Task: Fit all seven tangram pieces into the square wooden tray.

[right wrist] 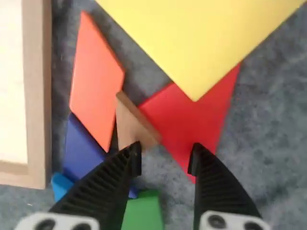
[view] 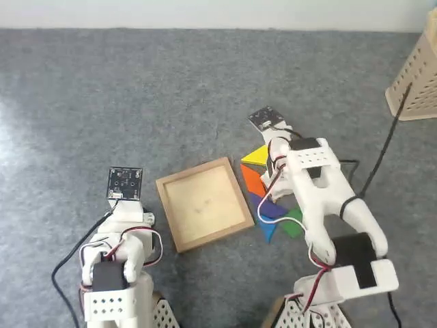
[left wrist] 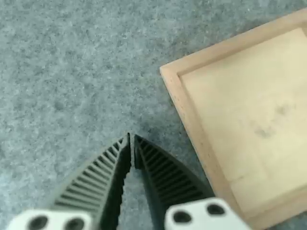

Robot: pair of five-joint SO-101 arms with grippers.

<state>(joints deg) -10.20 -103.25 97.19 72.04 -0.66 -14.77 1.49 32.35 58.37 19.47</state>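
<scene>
From above, the square wooden tray (view: pixel 193 171) lies on the grey table (view: pixel 136 89). The tangram pieces are bunched just beside the tray's edge on the right arm's side. I can pick out the yellow piece (view: pixel 256 156), orange piece (view: pixel 250 181), blue piece (view: pixel 272 209) and green piece (view: pixel 294 223). The right arm (view: pixel 321 198) stretches over that cluster, and the left arm (view: pixel 116 273) is near the tray's other side. A perforated basket (view: pixel 416 75) stands at the far edge.

On the left wrist camera, my left claw (left wrist: pixel 132 140) is pressed together, gripping nothing. It is over bare table, near one corner of the tray (left wrist: pixel 230 49).

On the right wrist camera, my right claw (right wrist: pixel 165 148) is spread over the pieces. One fingertip is at a small brown piece (right wrist: pixel 132 127), which seems tilted up, though I can't be sure. Around it are the red piece (right wrist: pixel 192 122), yellow piece (right wrist: pixel 201 43), orange piece (right wrist: pixel 96 81), blue piece (right wrist: pixel 79 153), green piece (right wrist: pixel 144 211) and light-blue piece (right wrist: pixel 60 184). The tray rim (right wrist: pixel 36 86) is just beside the orange one.
</scene>
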